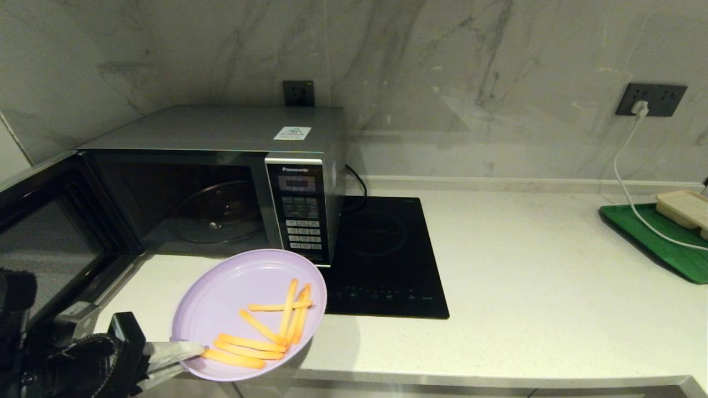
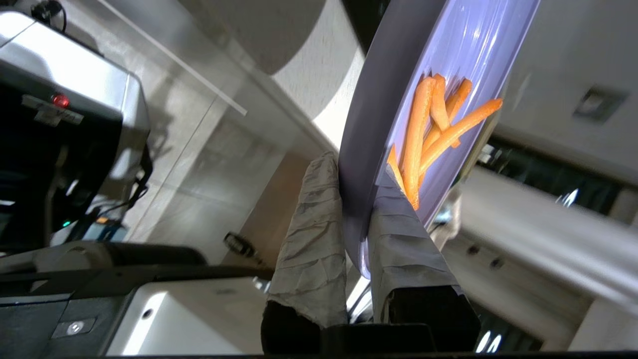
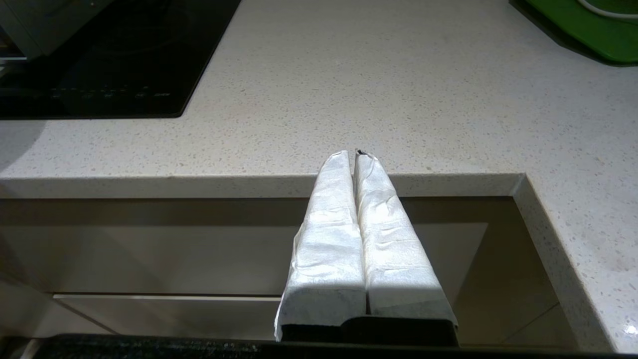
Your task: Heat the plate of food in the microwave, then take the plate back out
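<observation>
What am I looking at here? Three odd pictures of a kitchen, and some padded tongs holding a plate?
A two-armed robot took these with its own cameras. The wide picture comes from its head, looking down at a counter. The other two come from cameras on its wrists, behind the fingers.

The "tongs" are its left gripper, two cloth-wrapped fingers clamped on the rim of a lilac plate of food holding orange-yellow fry sticks. The plate is held above the counter's front edge, before the microwave, whose door stands open, glass turntable inside.

The right gripper waits shut and empty off the counter's front edge.

Also there: a black induction hob, and far right a green tray with a beige tray on it.
</observation>
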Available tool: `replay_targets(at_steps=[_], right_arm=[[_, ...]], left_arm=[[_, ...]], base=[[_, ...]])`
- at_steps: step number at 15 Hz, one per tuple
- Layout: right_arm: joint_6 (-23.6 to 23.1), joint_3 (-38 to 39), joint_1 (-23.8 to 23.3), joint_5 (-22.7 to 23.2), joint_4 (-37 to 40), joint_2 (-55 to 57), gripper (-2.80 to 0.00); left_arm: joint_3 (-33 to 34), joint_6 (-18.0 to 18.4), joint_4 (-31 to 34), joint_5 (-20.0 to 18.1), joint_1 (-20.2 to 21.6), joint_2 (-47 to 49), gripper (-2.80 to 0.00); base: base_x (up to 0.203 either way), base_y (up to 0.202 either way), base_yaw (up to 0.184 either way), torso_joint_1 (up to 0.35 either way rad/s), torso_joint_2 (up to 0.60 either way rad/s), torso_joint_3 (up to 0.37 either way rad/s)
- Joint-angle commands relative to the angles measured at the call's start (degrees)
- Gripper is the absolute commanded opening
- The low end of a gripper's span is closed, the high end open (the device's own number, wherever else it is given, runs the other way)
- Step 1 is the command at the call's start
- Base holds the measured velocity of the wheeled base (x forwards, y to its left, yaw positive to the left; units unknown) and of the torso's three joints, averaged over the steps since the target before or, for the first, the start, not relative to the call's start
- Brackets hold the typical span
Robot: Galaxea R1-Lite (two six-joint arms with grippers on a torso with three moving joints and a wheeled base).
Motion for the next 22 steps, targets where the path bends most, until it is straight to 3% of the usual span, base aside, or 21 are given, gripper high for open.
replay_targets(at_steps=[1,4,9,14,18,22], right_arm=[[0.02,0.01,0.01,-0.03,0.06,0.02,-2.80],[0.02,0.01,0.01,-0.03,0.06,0.02,-2.80],[0.02,0.01,0.01,-0.03,0.06,0.02,-2.80],[0.02,0.01,0.01,-0.03,0.06,0.02,-2.80],[0.02,0.01,0.01,-0.03,0.06,0.02,-2.80],[0.02,0.01,0.01,-0.03,0.06,0.02,-2.80]], left_arm=[[-1.02,0.69,-0.04,1.30,-5.39,5.03,-2.80],[-2.48,2.34,-0.15,5.69,-14.85,8.67,-2.80],[-11.12,2.56,-0.22,11.26,-25.85,21.51,-2.80],[-19.26,1.99,-0.36,10.26,-27.06,28.84,-2.80],[-20.06,0.50,-8.34,5.29,-26.36,33.49,-2.80],[-21.71,0.07,-11.66,3.74,-25.94,37.67,-2.80]], base=[[0.000,0.000,0.000,0.000,0.00,0.000],[0.000,0.000,0.000,0.000,0.00,0.000],[0.000,0.000,0.000,0.000,0.00,0.000],[0.000,0.000,0.000,0.000,0.00,0.000],[0.000,0.000,0.000,0.000,0.00,0.000],[0.000,0.000,0.000,0.000,0.00,0.000]])
